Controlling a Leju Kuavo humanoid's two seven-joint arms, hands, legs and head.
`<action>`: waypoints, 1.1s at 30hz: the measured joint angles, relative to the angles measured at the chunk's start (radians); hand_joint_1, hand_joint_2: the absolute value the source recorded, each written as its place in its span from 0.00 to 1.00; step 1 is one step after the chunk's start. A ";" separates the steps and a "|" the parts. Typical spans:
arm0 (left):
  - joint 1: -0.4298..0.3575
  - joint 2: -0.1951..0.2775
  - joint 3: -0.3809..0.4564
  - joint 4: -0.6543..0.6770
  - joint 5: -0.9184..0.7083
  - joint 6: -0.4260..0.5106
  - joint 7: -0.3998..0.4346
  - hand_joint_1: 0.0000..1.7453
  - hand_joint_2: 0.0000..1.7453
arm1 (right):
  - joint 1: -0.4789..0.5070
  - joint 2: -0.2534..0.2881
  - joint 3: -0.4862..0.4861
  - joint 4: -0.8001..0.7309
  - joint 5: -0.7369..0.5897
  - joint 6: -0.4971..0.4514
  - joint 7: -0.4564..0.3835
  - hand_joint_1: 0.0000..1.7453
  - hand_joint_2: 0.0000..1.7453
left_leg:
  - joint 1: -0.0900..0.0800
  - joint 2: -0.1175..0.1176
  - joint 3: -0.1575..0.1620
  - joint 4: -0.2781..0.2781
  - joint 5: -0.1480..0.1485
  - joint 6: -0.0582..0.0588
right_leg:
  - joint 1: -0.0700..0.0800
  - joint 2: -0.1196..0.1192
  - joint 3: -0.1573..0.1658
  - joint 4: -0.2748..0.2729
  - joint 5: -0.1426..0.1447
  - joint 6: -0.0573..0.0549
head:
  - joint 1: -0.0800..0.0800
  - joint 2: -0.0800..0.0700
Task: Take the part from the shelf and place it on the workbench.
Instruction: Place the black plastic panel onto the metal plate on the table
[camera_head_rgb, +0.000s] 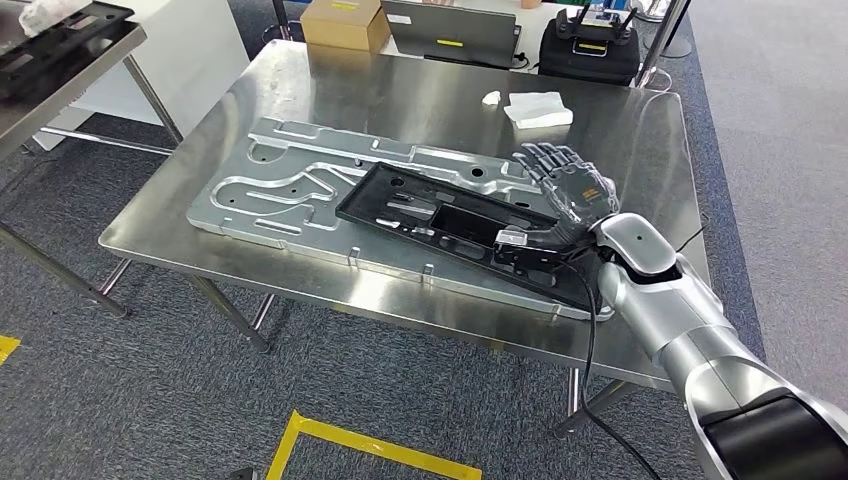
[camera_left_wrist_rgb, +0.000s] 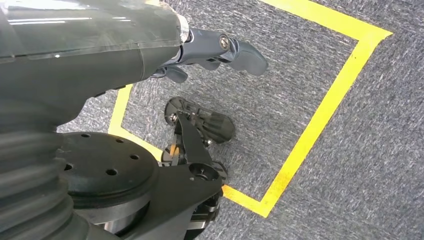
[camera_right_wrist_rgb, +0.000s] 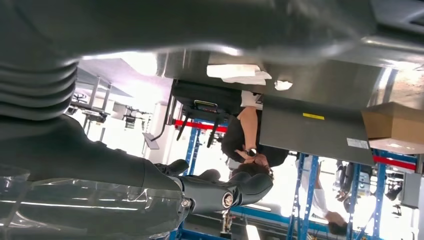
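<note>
A long black plastic part lies flat on a large silver metal plate on the steel workbench. My right hand is at the part's right end, its fingers spread and raised above the part and its thumb low beside the part's edge. In the right wrist view the right hand has nothing between thumb and fingers. My left hand hangs over the grey carpet, holding nothing, thumb stretched out.
A white cloth lies at the bench's far right. Beyond it stand a cardboard box, a laptop and a black controller. A shelf with a black tray is at the left. A person sits behind the bench.
</note>
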 joint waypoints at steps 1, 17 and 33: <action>0.000 0.000 0.000 0.000 0.000 0.001 0.000 0.00 1.00 | 0.000 0.000 0.001 0.001 0.000 0.000 0.002 0.00 0.00 | 0.000 0.000 0.000 0.000 0.000 0.000 | 0.000 0.000 0.000 0.000 0.000 0.000 | 0.000 0.000; 0.000 0.000 0.000 0.000 0.003 -0.009 -0.025 0.00 0.00 | 0.005 -0.022 0.010 0.010 0.006 -0.022 0.014 0.00 0.00 | 0.000 0.000 0.000 0.000 0.000 0.000 | 0.000 0.000 0.000 0.000 0.000 0.000 | 0.000 0.000; 0.006 -0.003 -0.003 0.000 0.004 -0.006 -0.027 0.00 0.00 | 0.112 -0.198 -0.217 -0.501 -0.561 -0.068 -0.133 0.00 0.00 | -0.001 -0.003 0.001 0.001 -0.001 0.002 | 0.000 -0.004 0.002 -0.001 -0.001 0.001 | 0.000 0.000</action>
